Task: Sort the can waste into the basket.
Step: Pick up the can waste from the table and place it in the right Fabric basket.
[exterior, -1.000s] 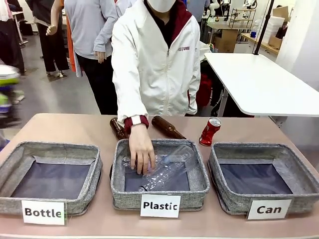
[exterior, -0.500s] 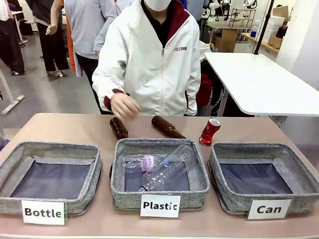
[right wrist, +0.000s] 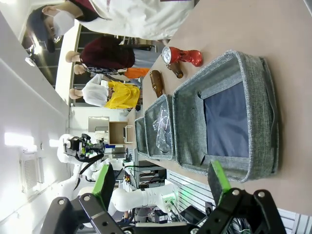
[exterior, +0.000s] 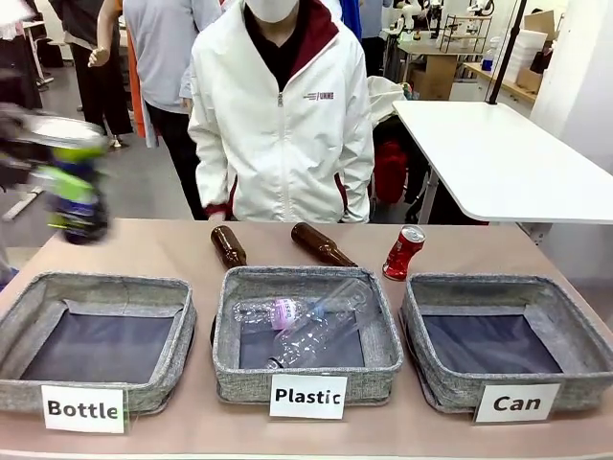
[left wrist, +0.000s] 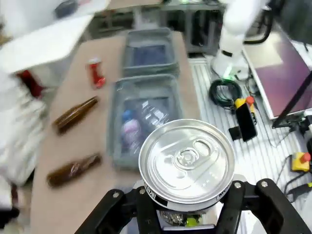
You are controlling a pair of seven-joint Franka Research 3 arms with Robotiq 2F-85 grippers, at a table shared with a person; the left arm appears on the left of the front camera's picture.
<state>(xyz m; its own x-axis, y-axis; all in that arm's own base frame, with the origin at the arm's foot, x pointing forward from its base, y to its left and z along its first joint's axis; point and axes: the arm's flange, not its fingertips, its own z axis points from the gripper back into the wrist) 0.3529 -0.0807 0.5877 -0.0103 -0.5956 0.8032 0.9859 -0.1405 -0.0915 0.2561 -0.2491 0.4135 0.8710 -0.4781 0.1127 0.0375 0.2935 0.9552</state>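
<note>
Can waste is split: I hold the blue can (left wrist: 186, 161) clamped high in my left hand (left wrist: 186, 208), while the red can (exterior: 404, 252) leans on the table (exterior: 144, 249) just behind the basket (exterior: 498, 285). My right hand (right wrist: 162, 184) is open, facing that basket

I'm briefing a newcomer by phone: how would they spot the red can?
On the tan table, find the grey basket labelled "Can". Just behind its far left corner stands the red can: dented, silver-topped and red, unlike the brown bottles lying nearby.
</note>
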